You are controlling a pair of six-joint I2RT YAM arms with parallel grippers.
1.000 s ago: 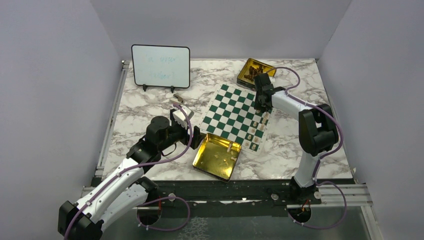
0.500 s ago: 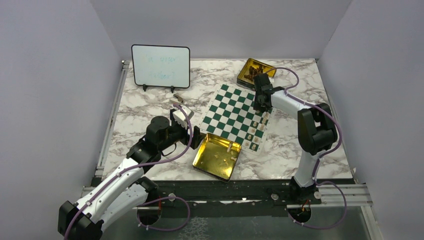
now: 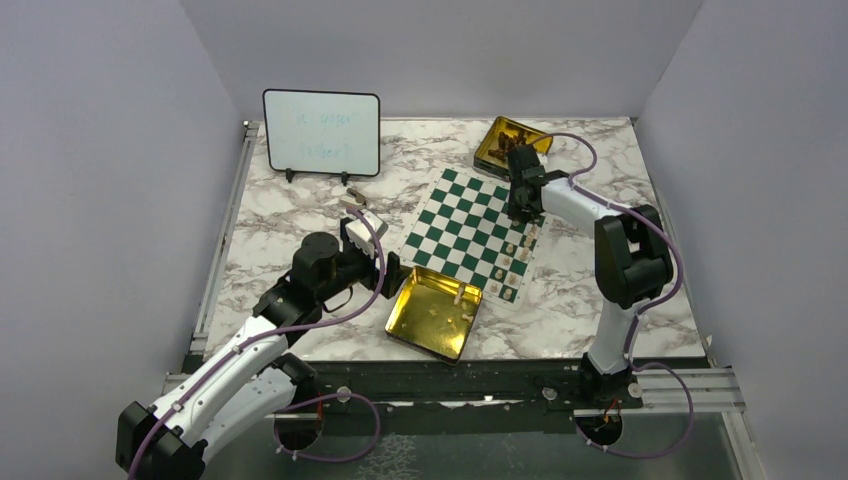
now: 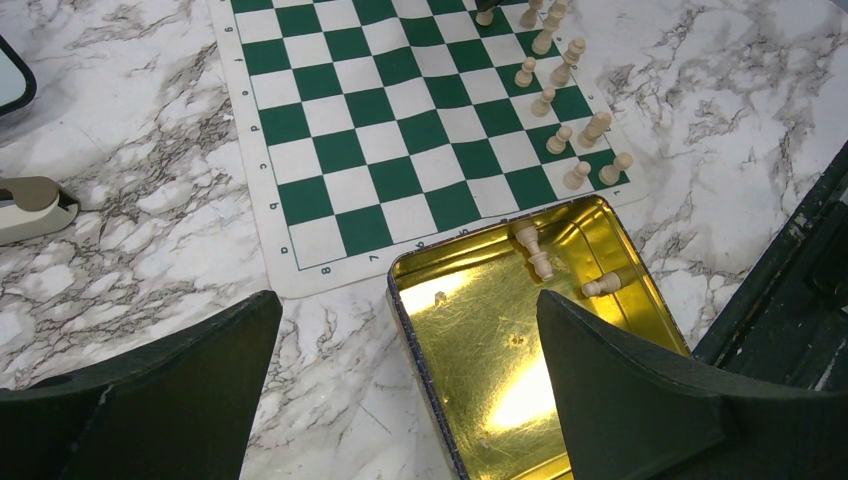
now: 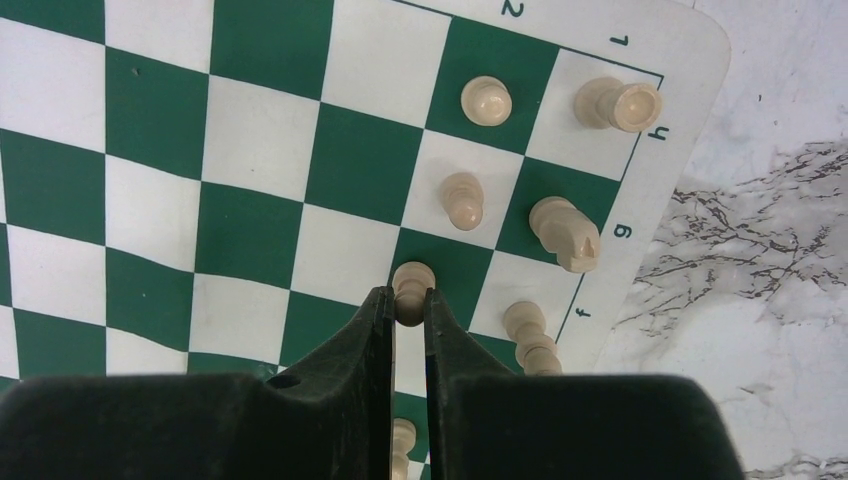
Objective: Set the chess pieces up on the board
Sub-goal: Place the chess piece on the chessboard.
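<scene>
The green and white board lies mid-table. Cream chess pieces stand in two files along its right edge. My right gripper hangs over that edge. In the right wrist view its jaws are shut on a cream pawn over a green square, with a knight and more pawns just beyond. My left gripper is wide open above the left rim of a gold tin. That tin holds two cream pieces, both lying down.
A second gold tin with dark pieces sits at the board's far corner. A framed whiteboard stands at the back left. A small tan object lies left of the board. Marble table surrounds the board.
The right gripper's jaws have narrowed onto the pawn. Both arms have barely moved, and the left gripper stays open.
</scene>
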